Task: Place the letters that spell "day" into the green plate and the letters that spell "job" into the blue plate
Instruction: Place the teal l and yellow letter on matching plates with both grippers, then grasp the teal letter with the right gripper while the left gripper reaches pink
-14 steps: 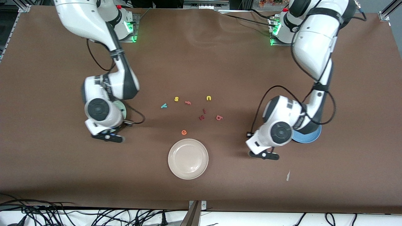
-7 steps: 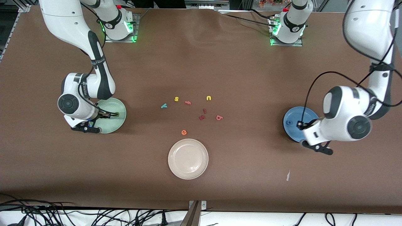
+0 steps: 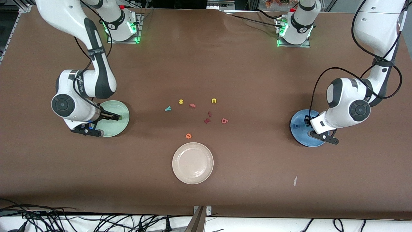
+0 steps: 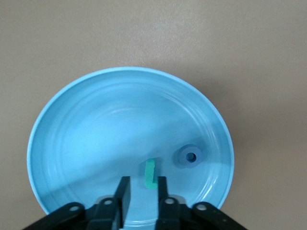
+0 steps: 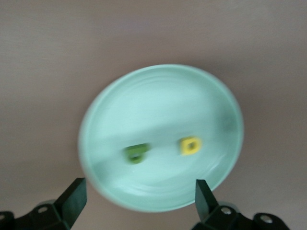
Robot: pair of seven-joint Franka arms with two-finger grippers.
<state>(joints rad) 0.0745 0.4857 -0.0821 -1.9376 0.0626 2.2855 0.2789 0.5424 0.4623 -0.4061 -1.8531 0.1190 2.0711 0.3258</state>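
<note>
Brown cloth covers the table (image 3: 206, 64). The round pale mint-green plate (image 3: 124, 125) near the right arm's edge holds a yellow letter (image 5: 189, 145) and a dark green letter (image 5: 136, 153); the right gripper (image 5: 139, 196) hovers above, fingers spread wide, empty. The round blue plate (image 3: 297, 120) near the left arm's edge holds a blue ring "o" (image 4: 187, 156) and a teal "j" (image 4: 150, 173), between the left gripper's (image 4: 143, 191) slightly parted fingers. Readable mid-table: teal "y" (image 3: 167, 109), salmon-pink "b" (image 3: 224, 120).

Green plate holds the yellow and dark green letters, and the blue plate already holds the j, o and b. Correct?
Not quite. In the left wrist view the blue plate holds only the teal j and blue o. The salmon b lies on the table.
</note>
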